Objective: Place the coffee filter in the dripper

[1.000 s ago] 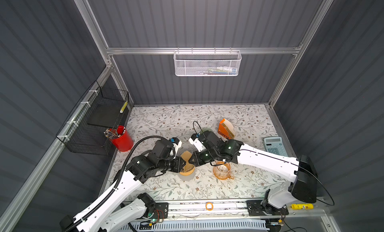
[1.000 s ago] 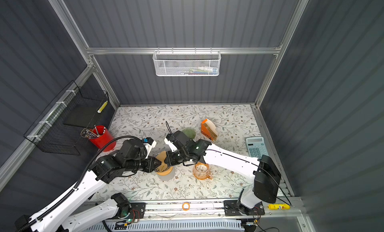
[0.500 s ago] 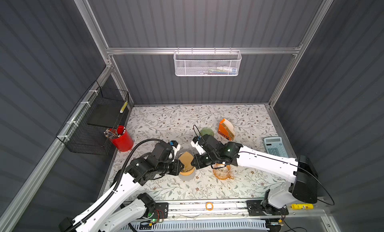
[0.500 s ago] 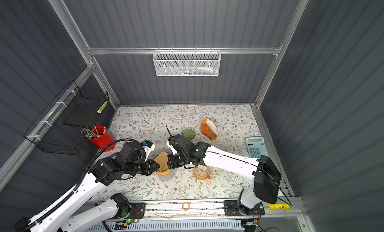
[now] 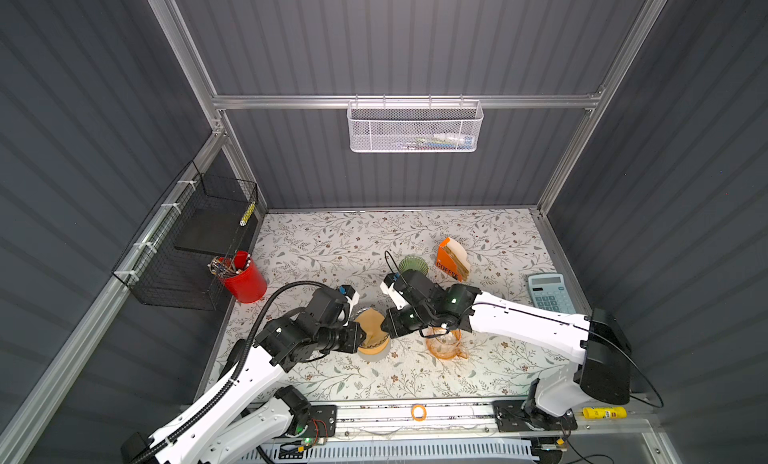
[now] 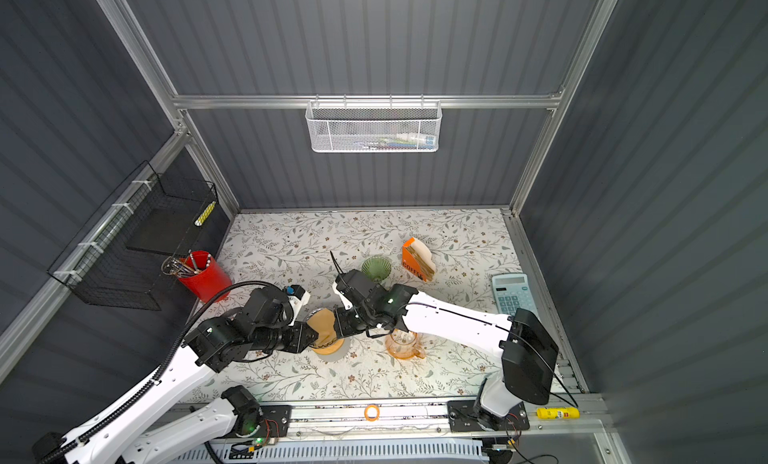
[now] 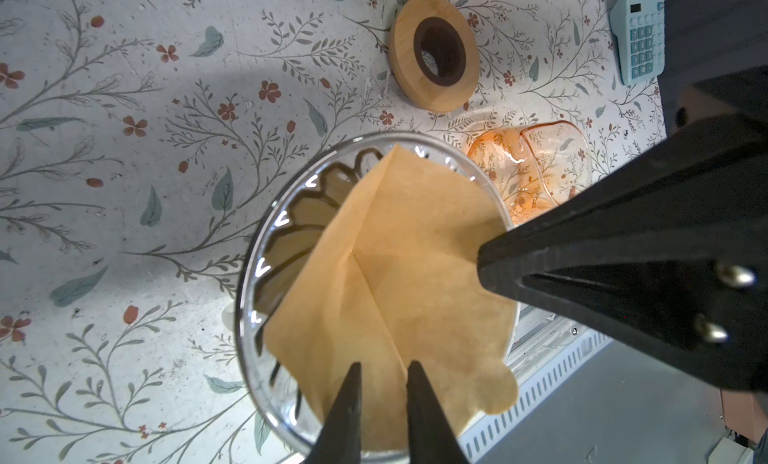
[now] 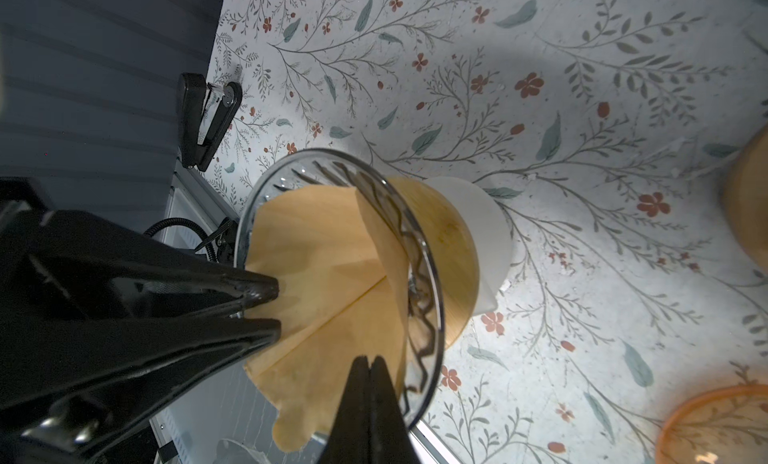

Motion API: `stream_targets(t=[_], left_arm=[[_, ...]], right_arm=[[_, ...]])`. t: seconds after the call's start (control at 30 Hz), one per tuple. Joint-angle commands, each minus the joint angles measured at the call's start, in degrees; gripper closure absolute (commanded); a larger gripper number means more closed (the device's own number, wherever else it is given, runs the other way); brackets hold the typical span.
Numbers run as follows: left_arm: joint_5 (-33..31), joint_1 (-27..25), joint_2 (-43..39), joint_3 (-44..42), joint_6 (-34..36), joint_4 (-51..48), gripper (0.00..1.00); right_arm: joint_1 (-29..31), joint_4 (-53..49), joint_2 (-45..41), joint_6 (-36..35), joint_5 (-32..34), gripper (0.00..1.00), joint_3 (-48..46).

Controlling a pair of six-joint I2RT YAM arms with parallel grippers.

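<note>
Thin, floppy coffee filter point(image 7: 399, 271) sags in the glass dripper point(image 7: 266, 250), right end effector closed at its rim edge and left end effector point(image 7: 382, 370) part open; grip edges only.

In both top views the arms' black wrist housings cover much of the dripper point(image 5: 374, 346), so its rim shows only in part. The contents of the white mesh basket point(image 5: 414, 127) are too small to tell. In the right wrist view the orange glass pitcher point(image 8: 715, 426) is cut by the frame's edge. In the left wrist view the calculator point(image 7: 638, 34) is cut off too.
</note>
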Motion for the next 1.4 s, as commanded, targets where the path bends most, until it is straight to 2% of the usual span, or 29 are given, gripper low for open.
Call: stream_targets(t=[0.0, 0.7, 0.93, 1.37], left_arm=[[-1.1, 0.0, 0.2, 0.0, -0.6, -1.0, 0.78], [-2.0, 0.0, 2.2, 0.8, -0.6, 0.0, 0.79], [-2.4, 0.0, 2.0, 3.5, -0.1, -0.4, 0.79], [-6.6, 0.0, 2.2, 7.4, 0.7, -2.1, 0.79]], right_arm=[[0.2, 0.3, 0.9, -0.6, 1.1, 0.97, 0.1], [0.2, -3.9, 4.2, -3.4, 3.9, 0.97, 3.9], [0.3, -5.0, 4.2, -3.9, 4.2, 0.97, 5.2], [0.3, -6.0, 2.3, -4.5, 4.6, 0.97, 7.3]])
